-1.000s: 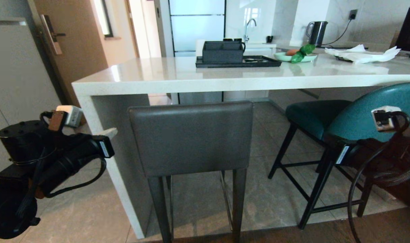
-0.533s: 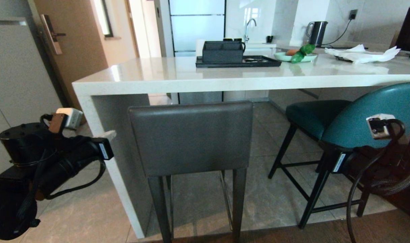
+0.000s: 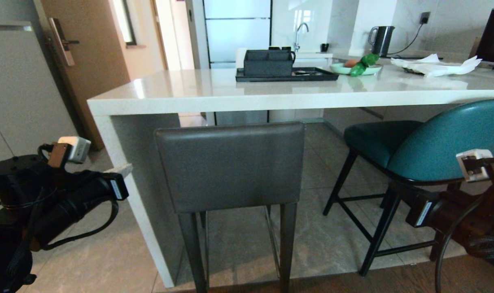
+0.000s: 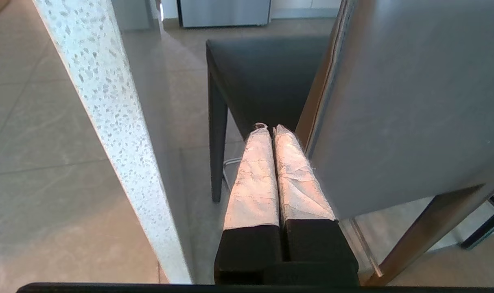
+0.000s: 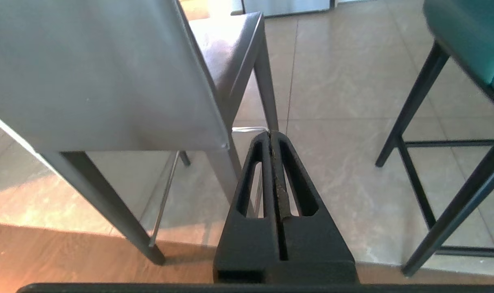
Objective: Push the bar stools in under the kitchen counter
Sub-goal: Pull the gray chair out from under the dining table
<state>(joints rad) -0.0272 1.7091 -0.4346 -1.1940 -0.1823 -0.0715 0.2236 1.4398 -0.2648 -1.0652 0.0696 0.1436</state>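
A: Stools first: where do they stand?

B: The grey stool sits at 6 o'clock in the head view, seat already under the kitchen counter, back just outside its edge. The teal stool at 3 o'clock is angled and further out.

A: And the grippers?

B: Left gripper clenched on nothing, tips just beside the grey back's left edge. Right gripper likewise pressed closed and empty, between the two stools, teal toward 2 o'clock. I'd judge the right arm nearer the teal one
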